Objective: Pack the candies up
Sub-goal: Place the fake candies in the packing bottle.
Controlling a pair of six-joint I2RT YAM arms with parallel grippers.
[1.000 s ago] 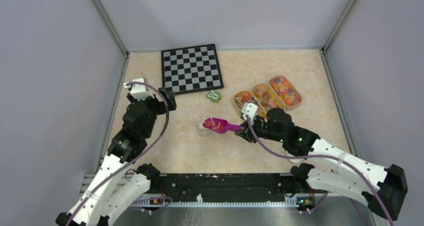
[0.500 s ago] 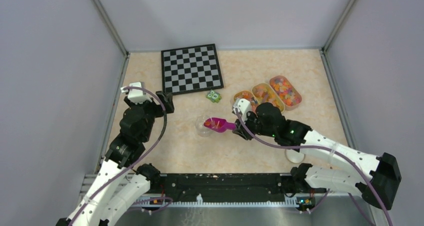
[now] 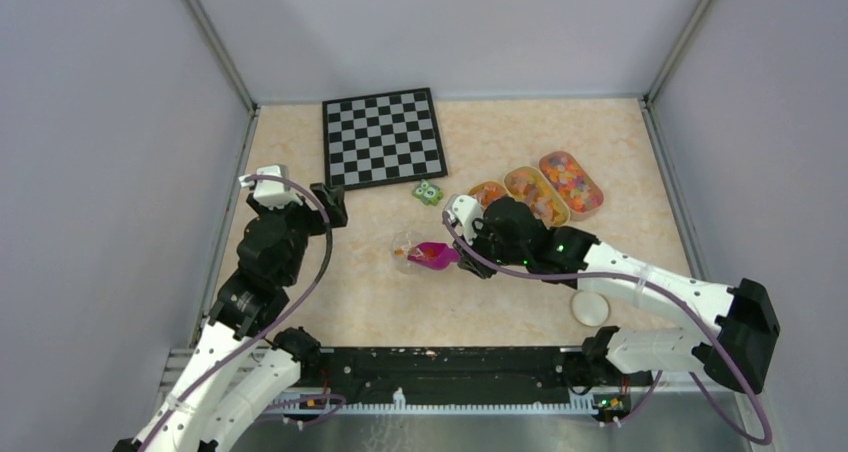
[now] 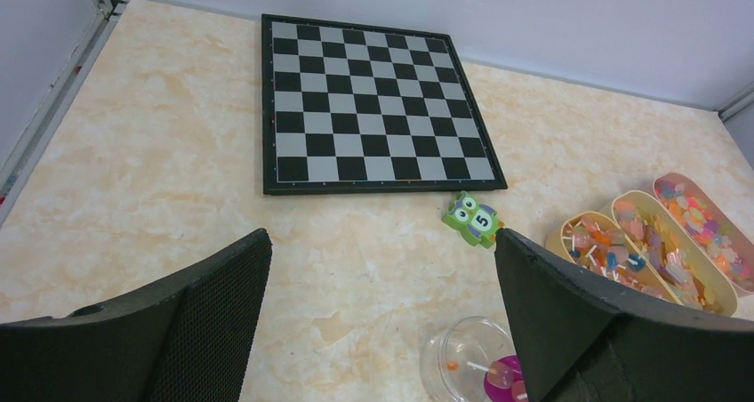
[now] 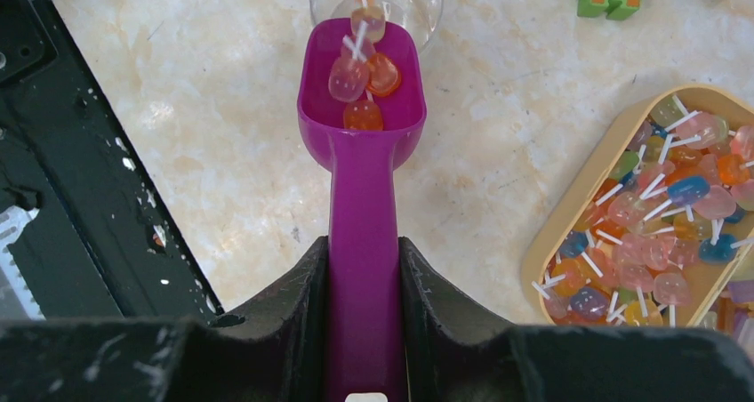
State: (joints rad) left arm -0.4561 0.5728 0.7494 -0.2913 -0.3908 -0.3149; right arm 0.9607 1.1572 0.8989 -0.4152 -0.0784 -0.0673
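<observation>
**Left.** The left gripper (image 3: 334,202) hangs well to the left of and beyond the clear round plastic cup (image 3: 405,253), its jaws spread wide and holding nothing. Its own camera shows both black fingers (image 4: 209,309) with beige marbled tabletop (image 4: 160,153) between them.

**Centre, beyond the cup.** A flat black-and-white chequered board (image 3: 383,137) lies farthest back. A small green block with cartoon eyes (image 3: 428,192) lies between the board and the cup. Only the left wrist view shows the digit 5 on its face (image 4: 472,220).

**Centre.** The cup stands upright. From above its contents are hard to make out. The left wrist view shows an orange piece and a white stick inside it (image 4: 462,357).

**Right of the cup.** The right gripper (image 3: 466,259) is clamped on the handle of a magenta plastic scoop (image 3: 435,255). The right wrist view shows the handle pinched between both fingers (image 5: 284,304) and the bowl's lip over the cup's rim (image 5: 413,2). The bowl carries a few small translucent candies on white sticks (image 5: 360,73), one of them at the lip.

**Far right.** Three oblong tan trays (image 3: 596,184) lie side by side to the right of and beyond the cup, filled with more such pieces in orange, pink, yellow and blue. A small white round dish (image 3: 590,308) sits to the right of and nearer than the cup, seen only from above.
</observation>
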